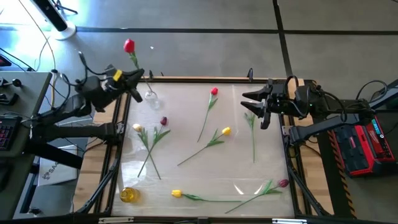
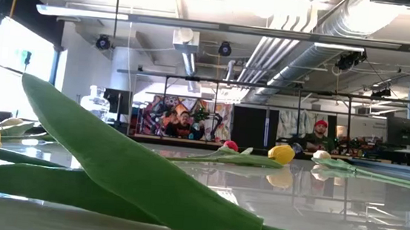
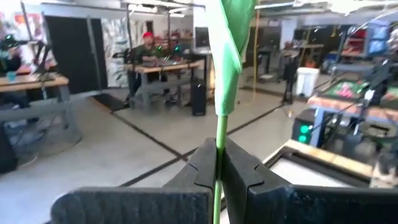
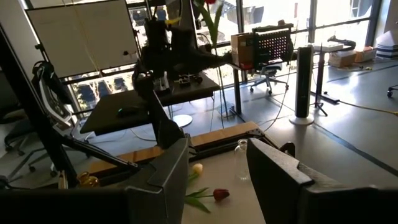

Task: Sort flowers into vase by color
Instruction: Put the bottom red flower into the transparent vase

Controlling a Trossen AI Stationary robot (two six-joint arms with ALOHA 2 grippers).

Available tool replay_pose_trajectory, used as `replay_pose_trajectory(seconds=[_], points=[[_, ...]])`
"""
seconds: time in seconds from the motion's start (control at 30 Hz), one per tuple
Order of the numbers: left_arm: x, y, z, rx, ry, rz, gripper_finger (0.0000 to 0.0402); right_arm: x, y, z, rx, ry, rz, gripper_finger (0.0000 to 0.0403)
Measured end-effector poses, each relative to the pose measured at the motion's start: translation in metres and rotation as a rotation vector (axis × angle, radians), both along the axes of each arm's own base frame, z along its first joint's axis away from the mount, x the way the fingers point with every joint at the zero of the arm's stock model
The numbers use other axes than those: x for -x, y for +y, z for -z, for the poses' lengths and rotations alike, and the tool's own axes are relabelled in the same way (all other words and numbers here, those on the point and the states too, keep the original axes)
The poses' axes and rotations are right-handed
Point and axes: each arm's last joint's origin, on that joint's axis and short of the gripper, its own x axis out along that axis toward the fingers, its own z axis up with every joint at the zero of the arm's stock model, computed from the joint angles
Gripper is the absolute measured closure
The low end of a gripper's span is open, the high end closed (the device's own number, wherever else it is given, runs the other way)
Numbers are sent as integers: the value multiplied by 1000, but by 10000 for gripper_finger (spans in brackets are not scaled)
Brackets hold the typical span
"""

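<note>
The left gripper (image 1: 134,79), closed on the thin stem of a red tulip (image 1: 129,45) near the clear vase (image 1: 151,96), holds something light and floppy, best pinched low; the right gripper (image 1: 252,103) hovers open and empty.

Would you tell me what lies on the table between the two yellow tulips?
In the high view, bare tabletop and the centre tulip's own stem and leaves separate its yellow bloom from the yellow tulip nearer the bottom edge.

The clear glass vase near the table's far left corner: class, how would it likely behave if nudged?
The clear glass vase looks small and narrow, so probably light and apt to tip. Being glass, it is likely slippery and fragile. The left hand, beside it holding a red tulip, could knock it.
</note>
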Motion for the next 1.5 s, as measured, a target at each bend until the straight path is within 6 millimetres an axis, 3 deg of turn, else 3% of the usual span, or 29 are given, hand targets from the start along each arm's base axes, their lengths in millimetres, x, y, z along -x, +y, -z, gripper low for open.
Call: replay_pose_trajectory(seconds=[0.47, 1.5], points=[[-5, 31, 73, 71, -25, -293, 401, 0, 0, 0, 0, 0, 0, 250], [4, 48, 149, 267, 10, -433, 401, 0, 0, 0, 0, 0, 0, 250]])
